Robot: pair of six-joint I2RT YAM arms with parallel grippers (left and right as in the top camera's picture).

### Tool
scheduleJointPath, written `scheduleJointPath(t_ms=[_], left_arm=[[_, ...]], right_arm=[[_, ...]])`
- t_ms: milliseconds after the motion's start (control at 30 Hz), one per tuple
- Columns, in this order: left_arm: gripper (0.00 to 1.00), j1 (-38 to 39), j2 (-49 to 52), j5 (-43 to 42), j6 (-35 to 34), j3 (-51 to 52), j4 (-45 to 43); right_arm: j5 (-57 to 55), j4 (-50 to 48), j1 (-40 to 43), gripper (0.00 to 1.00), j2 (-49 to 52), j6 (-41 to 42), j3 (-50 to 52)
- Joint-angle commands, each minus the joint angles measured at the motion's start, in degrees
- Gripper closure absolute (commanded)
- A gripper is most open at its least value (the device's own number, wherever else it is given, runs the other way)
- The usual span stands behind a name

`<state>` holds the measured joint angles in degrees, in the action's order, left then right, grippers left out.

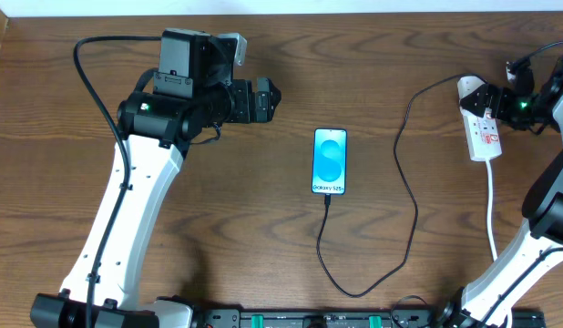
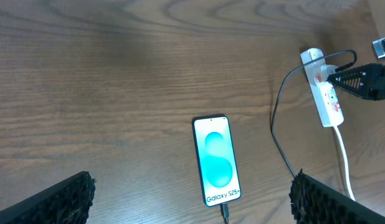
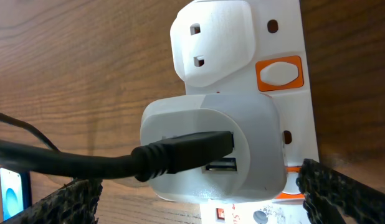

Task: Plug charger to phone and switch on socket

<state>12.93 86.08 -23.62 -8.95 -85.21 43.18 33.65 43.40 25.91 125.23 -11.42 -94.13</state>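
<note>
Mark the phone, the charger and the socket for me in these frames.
phone [image 1: 330, 161], overhead view, middle of its blue screen.
charger [image 3: 180, 155], right wrist view, thick black plug at its end.
socket [image 1: 486, 138], overhead view, red-marked end of the strip.
</note>
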Motion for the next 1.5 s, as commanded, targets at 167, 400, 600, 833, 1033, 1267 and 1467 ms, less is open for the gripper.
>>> scheduleJointPath(t_ms=[167, 400, 600, 833, 1033, 1267, 1467], left_arm=[[0.00, 0.00, -0.63, 0.33, 0.79, -0.11, 0.09], [0.00, 0.00, -0.63, 0.35, 0.79, -0.11, 0.09], [0.00, 0.00, -0.63, 0.33, 0.79, -0.11, 0.09], [0.00, 0.00, -0.63, 0.33, 0.79, -0.11, 0.09], [0.00, 0.00, -0.63, 0.35, 0.79, -0.11, 0.09], [0.00, 0.00, -0.63, 0.35, 0.79, -0.11, 0.09], [0.00, 0.00, -0.63, 0.33, 0.79, -0.11, 0.09]], right_arm=[[1.46, 1.62, -1.36, 0.01, 1.16, 4.11, 2.86], [6.88, 0.70, -1.44, 0.01, 1.16, 4.11, 5.20], [9.29, 1.33, -1.53, 0.01, 1.16, 4.11, 5.60], [10.40, 2.56, -1.60, 0.01, 1.16, 4.11, 5.62], [4.35, 1.68, -1.36, 0.01, 1.16, 7.91, 5.60], [1.46, 1.86, 0.70, 0.01, -0.02, 12.15, 5.09], [-13.16, 4.52, 1.03, 0.01, -7.34, 19.67, 5.09]])
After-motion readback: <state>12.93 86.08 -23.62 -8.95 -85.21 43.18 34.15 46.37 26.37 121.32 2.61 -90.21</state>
